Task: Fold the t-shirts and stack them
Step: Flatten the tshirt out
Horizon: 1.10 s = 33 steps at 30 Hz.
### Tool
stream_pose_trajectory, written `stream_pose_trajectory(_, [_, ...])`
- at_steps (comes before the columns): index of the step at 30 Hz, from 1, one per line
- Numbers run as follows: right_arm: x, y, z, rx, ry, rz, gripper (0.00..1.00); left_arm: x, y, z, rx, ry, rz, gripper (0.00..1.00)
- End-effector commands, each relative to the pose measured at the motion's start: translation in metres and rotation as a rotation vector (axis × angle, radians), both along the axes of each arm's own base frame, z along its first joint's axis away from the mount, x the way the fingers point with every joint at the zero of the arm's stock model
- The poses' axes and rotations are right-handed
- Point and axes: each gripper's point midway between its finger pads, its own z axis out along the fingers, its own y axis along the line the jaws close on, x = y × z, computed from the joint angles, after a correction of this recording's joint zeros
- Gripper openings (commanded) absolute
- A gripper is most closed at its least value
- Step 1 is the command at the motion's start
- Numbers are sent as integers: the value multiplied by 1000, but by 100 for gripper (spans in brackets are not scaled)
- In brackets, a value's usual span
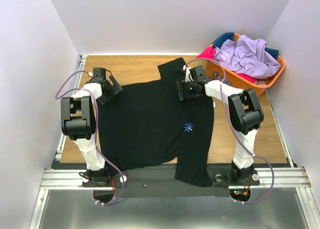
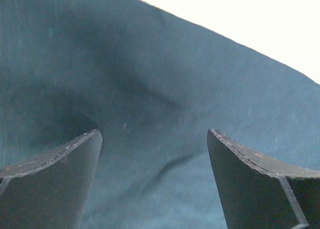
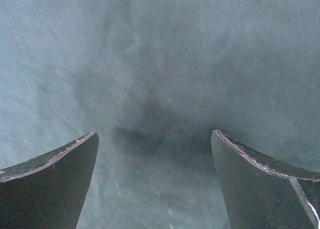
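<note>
A black t-shirt (image 1: 150, 124) with a small light-blue starburst logo (image 1: 188, 127) lies spread on the wooden table, its near part hanging over the front rail. My left gripper (image 1: 111, 90) hovers open over the shirt's far left edge; dark cloth (image 2: 150, 139) fills its view between the spread fingers. My right gripper (image 1: 186, 90) stands open over the shirt's far right part near a sleeve (image 1: 172, 68), with only cloth (image 3: 155, 114) beneath it. Lavender (image 1: 247, 56), pink-red (image 1: 207, 53) and teal (image 1: 225, 38) shirts lie heaped in the basket.
An orange plastic basket (image 1: 270, 80) sits at the back right corner of the table (image 1: 135, 66). White walls close in the left, back and right. A metal rail (image 1: 280, 176) runs along the near edge by the arm bases.
</note>
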Motion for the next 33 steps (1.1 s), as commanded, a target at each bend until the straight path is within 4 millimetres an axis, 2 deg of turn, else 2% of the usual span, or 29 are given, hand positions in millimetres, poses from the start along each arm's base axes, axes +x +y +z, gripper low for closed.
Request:
stream_pose_trajectory(1, [8, 22, -4, 46, -3, 28, 100, 11, 9, -10, 3, 1, 4, 98])
stream_pose_trajectory(3, [7, 32, -8, 66, 12, 42, 100, 16, 19, -14, 7, 8, 26, 98])
stream_pose_trajectory(4, [5, 37, -17, 64, 31, 53, 100, 17, 24, -21, 11, 20, 37, 98])
stream_pose_trajectory(7, [6, 54, -27, 98, 63, 68, 100, 36, 37, -20, 30, 3, 53, 98])
stream_pose_trajectory(9, [10, 66, -27, 136, 79, 69, 100, 47, 43, -21, 52, 9, 50, 99])
stream_pose_trajectory(10, [21, 75, -18, 160, 59, 71, 100, 52, 45, -30, 53, 26, 49, 98])
stream_pose_trajectory(11, [24, 80, -25, 173, 77, 61, 100, 69, 47, -18, 59, -6, 46, 98])
stream_pose_trajectory(12, [28, 85, -26, 190, 80, 63, 99, 78, 48, -15, 62, -18, 43, 98])
stream_pose_trajectory(13, [35, 91, -22, 207, 71, 63, 99, 83, 50, -23, 64, -7, 46, 98])
stream_pose_trajectory(14, [47, 100, -16, 235, 57, 58, 99, 101, 52, -5, 73, -47, 48, 98])
stream_pose_trajectory(16, [59, 109, -2, 269, 30, 61, 99, 117, 58, 5, 95, -70, 63, 98])
stream_pose_trajectory(17, [69, 116, 16, 297, -7, 74, 99, 131, 61, 18, 104, -94, 65, 98])
stream_pose_trajectory(19, [74, 122, 39, 330, -44, 97, 99, 145, 63, 33, 111, -122, 59, 98])
stream_pose_trajectory(20, [78, 124, 52, 342, -68, 100, 99, 157, 64, 51, 119, -166, 57, 98])
stream_pose_trajectory(21, [82, 124, 79, 356, -118, 101, 100, 161, 63, 62, 114, -192, 52, 98])
stream_pose_trajectory(22, [83, 124, 94, 361, -145, 100, 100, 168, 62, 81, 118, -237, 50, 99])
stream_pose_trajectory(23, [84, 122, 107, 362, -173, 98, 100, 170, 61, 92, 122, -259, 47, 99])
stream_pose_trajectory(24, [83, 117, 134, 366, -222, 85, 100, 170, 60, 110, 124, -294, 46, 99])
stream_pose_trajectory(25, [83, 111, 144, 361, -241, 65, 100, 170, 59, 109, 123, -293, 45, 99])
stream_pose_trajectory(26, [81, 105, 158, 359, -265, 45, 100, 167, 55, 126, 124, -327, 38, 99])
stream_pose_trajectory(27, [81, 95, 164, 343, -280, 8, 100, 164, 51, 133, 128, -338, 26, 99])
stream_pose_trajectory(28, [73, 79, 178, 349, -290, -28, 100, 157, 43, 147, 134, -361, 9, 98])
stream_pose_trajectory(29, [70, 67, 179, 345, -284, -55, 100, 153, 37, 152, 140, -368, -5, 99])
stream_pose_trajectory(30, [65, 45, 160, 322, -242, -101, 100, 147, 32, 157, 159, -375, -26, 99])
stream_pose_trajectory(31, [59, 32, 158, 316, -232, -123, 100, 141, 23, 159, 164, -379, -47, 99])
stream_pose_trajectory(32, [50, 20, 170, 319, -249, -137, 100, 128, 7, 162, 165, -384, -80, 98])
stream_pose_trajectory(33, [47, 4, 167, 306, -247, -164, 100, 120, 5, 163, 168, -384, -88, 99])
